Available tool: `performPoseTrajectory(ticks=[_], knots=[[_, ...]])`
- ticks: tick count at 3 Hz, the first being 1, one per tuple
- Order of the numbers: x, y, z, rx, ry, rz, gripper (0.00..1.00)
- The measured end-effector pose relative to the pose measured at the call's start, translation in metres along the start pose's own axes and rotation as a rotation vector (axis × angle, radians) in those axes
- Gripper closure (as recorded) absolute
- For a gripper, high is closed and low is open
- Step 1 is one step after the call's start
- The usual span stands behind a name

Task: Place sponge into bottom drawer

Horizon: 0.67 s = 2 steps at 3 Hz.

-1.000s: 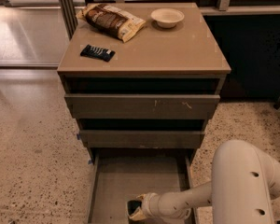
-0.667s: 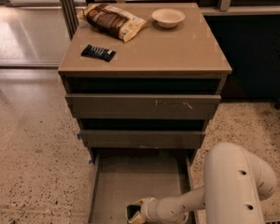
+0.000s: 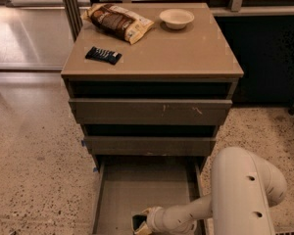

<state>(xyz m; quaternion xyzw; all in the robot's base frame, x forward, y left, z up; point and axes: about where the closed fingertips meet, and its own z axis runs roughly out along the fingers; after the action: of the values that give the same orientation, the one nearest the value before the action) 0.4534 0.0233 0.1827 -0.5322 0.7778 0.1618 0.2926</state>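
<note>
Camera view: we find the bottom drawer (image 3: pixel 147 185) pulled fully out, its floor bare. The arm (image 3: pixel 186 214) reaches in from the right, and the gripper (image 3: pixel 146 221) sits low over the front part of the drawer floor. The sponge (image 3: pixel 137 223) is at the gripper's tip, inside the drawer's outline. The claw still clasps it. We judge the task to be at the placing step. The next move calls for a clean release onto the floor and a lift clear of the side walls. The black-wrapped bar (image 3: pixel 103 55) lies on the cabinet top (image 3: pixel 186 53).
</note>
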Motion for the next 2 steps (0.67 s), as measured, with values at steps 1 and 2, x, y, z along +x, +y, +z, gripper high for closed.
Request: performPoseTrajectory(ticks=[1, 2], knots=[[-0.004, -0.005, 0.005, 0.001, 0.001, 0.000, 1.00], [-0.007, -0.024, 0.032, 0.010, 0.003, 0.020, 1.00]])
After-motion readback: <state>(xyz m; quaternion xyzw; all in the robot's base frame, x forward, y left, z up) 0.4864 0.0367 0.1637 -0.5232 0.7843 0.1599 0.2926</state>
